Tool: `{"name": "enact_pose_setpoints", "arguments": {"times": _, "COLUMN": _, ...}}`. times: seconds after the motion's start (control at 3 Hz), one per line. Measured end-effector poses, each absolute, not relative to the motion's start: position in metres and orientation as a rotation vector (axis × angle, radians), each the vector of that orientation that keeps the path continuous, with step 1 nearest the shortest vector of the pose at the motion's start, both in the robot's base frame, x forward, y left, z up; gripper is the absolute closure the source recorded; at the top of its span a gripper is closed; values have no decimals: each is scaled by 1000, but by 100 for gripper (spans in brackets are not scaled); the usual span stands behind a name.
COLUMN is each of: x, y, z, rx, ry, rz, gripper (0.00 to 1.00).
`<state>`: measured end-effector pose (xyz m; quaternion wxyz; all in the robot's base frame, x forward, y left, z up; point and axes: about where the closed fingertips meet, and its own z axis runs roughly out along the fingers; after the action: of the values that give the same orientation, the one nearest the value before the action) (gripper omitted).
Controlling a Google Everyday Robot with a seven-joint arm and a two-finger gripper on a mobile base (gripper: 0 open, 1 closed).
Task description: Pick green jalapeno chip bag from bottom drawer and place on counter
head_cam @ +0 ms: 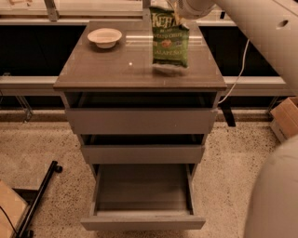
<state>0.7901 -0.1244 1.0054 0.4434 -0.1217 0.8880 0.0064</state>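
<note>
The green jalapeno chip bag point(170, 41) hangs upright over the right middle of the counter point(111, 72), its bottom edge just above the top or touching it; I cannot tell which. My gripper point(179, 10) is at the top edge of the view, shut on the bag's top. The white arm point(260, 23) reaches in from the upper right. The bottom drawer point(142, 222) is pulled out and shows an empty floor. The two upper drawers are slightly open.
A pale bowl point(104, 37) stands at the counter's back left, and a white speck point(130, 64) lies near the middle. A cardboard box point(285, 118) is on the floor at right, a black stand point(39, 200) at lower left. A white cable point(237, 74) hangs right of the cabinet.
</note>
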Motion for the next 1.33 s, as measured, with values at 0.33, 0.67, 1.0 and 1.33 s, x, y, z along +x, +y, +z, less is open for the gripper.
{"name": "enact_pose_setpoints", "arguments": {"times": 0.33, "x": 819, "y": -119, "z": 953, "rx": -318, "ry": 2298, "rz": 84, "gripper": 74}}
{"name": "enact_pose_setpoints", "arguments": {"times": 0.67, "x": 818, "y": -119, "z": 955, "rx": -319, "ry": 2293, "rz": 78, "gripper": 51}}
{"name": "enact_pose_setpoints", "arguments": {"times": 1.0, "x": 819, "y": -117, "z": 952, "rx": -322, "ry": 2297, "rz": 79, "gripper": 26}}
{"name": "enact_pose_setpoints", "arguments": {"times": 1.33, "x": 820, "y": -115, "z": 949, "rx": -325, "ry": 2301, "rz": 80, "gripper": 3}}
